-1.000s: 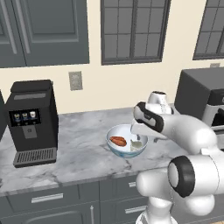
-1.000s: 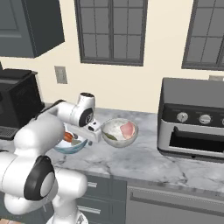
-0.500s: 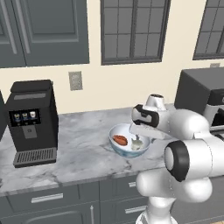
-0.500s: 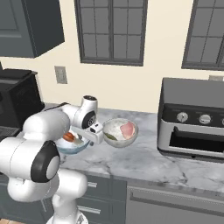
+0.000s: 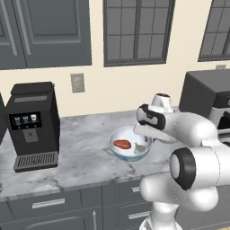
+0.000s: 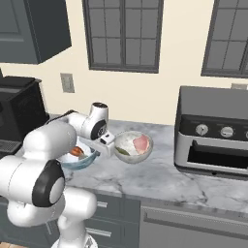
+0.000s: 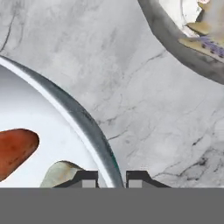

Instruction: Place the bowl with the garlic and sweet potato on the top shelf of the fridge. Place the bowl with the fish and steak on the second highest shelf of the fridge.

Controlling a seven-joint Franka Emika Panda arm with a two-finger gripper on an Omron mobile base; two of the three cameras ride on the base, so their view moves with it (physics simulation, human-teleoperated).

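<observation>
**A:** Where is the bowl found, relative to the jaws?

**B:** In the hand view, the rim of the bowl with the sweet potato and garlic [image 7: 83, 118] is seen running up between the two dark fingertips [image 7: 86, 178] — one tip inside the wall, the other outside over the marble desk [image 7: 144, 100]. The gripper [image 7: 111, 178] is thus set astride the rim. The orange sweet potato [image 7: 15, 151] and the pale garlic [image 7: 59, 173] are seen inside, to that view's left.

**A:** Are the jaws clamped?

**B:** A narrow gap is left between the tips, with the rim in it; whether the wall is actually pinched cannot be told (contact is hidden at the frame's bottom edge).

**A:** And the second bowl?

**B:** The bowl with the fish and steak [image 6: 133, 147] is set just beside the first on the desk — on the far side from the coffee machine [image 5: 33, 126], toward the toaster oven [image 6: 215, 133].

**A:** What does the coming move turn on?

**B:** It is judged that the rim must stay centred between the tips, so a firm pinch is needed before lifting.
</observation>
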